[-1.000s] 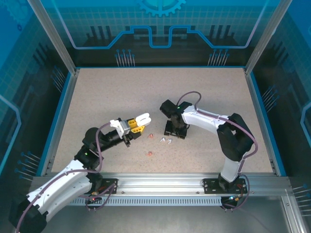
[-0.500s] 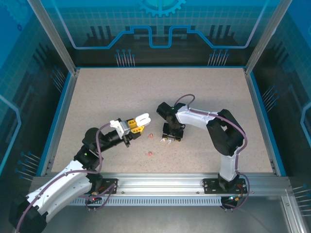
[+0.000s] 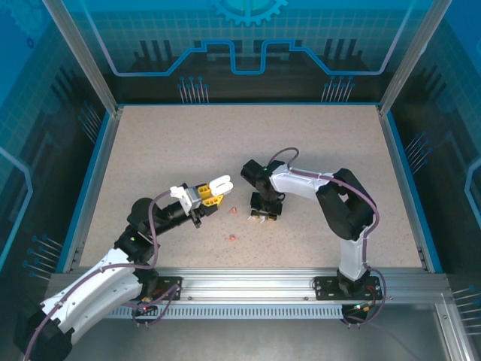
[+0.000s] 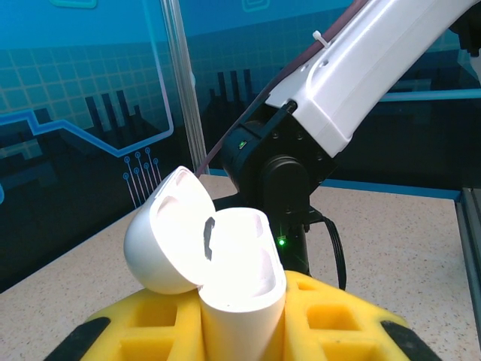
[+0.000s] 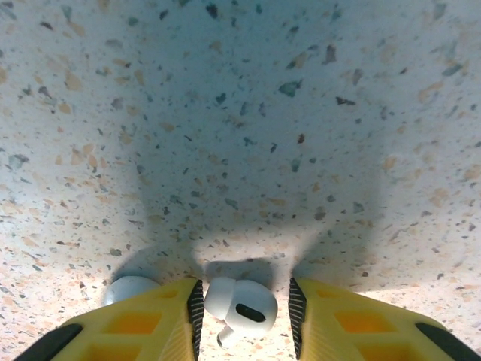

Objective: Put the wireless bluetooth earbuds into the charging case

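Looking down from above, you have a speckled table (image 3: 150, 150) fenced by a blue-lit enclosure (image 3: 83, 53). Both arms reach toward its middle. Your right arm (image 3: 308, 182) folds in from the right and points its wrist straight down. Your left arm (image 3: 113, 263) stretches up from the near left corner.

From the left wrist, the right arm's dark wrist joint and white link stand close behind the case and block some of the table beyond it.

Your left gripper (image 3: 210, 194) is clamped on the charging case (image 4: 237, 286), which stands upright between the yellow pads. The case is white and glossy, with its rounded lid swung back to the left and the two sockets showing.

Your right gripper (image 5: 244, 301) rests low on the table with its jaws apart on either side of a white earbud (image 5: 240, 304). One pad is against it, and a sliver of table shows at the other. That earbud lies on its side, with a dark oval on the bulb and the stem pointing toward the camera.

A second white earbud (image 5: 128, 288) lies just outside the gripper, half hidden behind a yellow finger.

Two pinkish-red bits (image 3: 232, 210) lie on open table between the grippers, the nearer one (image 3: 231, 238) well apart from the case.
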Available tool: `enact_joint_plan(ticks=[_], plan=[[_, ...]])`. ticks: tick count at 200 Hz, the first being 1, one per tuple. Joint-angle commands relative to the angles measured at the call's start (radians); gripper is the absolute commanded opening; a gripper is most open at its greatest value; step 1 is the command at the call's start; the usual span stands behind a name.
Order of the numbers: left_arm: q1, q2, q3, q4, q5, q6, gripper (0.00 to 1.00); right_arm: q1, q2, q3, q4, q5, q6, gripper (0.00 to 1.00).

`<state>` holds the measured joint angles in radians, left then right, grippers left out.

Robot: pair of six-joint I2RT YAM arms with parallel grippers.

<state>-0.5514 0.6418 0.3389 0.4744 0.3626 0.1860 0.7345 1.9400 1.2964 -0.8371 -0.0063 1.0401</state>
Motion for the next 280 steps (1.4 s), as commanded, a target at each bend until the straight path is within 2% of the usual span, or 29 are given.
enact_joint_plan(ticks=[1, 82, 140, 219, 246, 280], plan=[[-0.006, -0.011, -0.008, -0.002, -0.016, 0.014, 0.00, 0.016, 0.030, 0.023, -0.020, -0.009, 0.006, 0.36], [-0.007, -0.011, -0.005, -0.008, -0.016, 0.014, 0.00, 0.019, 0.017, 0.017, -0.015, 0.021, -0.023, 0.29], [-0.007, 0.023, -0.006, 0.014, -0.014, -0.018, 0.00, 0.049, -0.097, -0.012, 0.009, 0.187, -0.128, 0.28], [-0.008, 0.181, 0.022, 0.091, 0.009, -0.133, 0.00, 0.130, -0.404, -0.143, 0.178, 0.494, -0.393, 0.22], [-0.014, 0.257, 0.043, 0.143, 0.010, -0.184, 0.00, 0.134, -0.546, -0.218, 0.298, 0.527, -0.506, 0.21], [-0.024, 0.345, 0.070, 0.209, 0.011, -0.243, 0.00, 0.134, -0.716, -0.312, 0.475, 0.500, -0.672, 0.21]])
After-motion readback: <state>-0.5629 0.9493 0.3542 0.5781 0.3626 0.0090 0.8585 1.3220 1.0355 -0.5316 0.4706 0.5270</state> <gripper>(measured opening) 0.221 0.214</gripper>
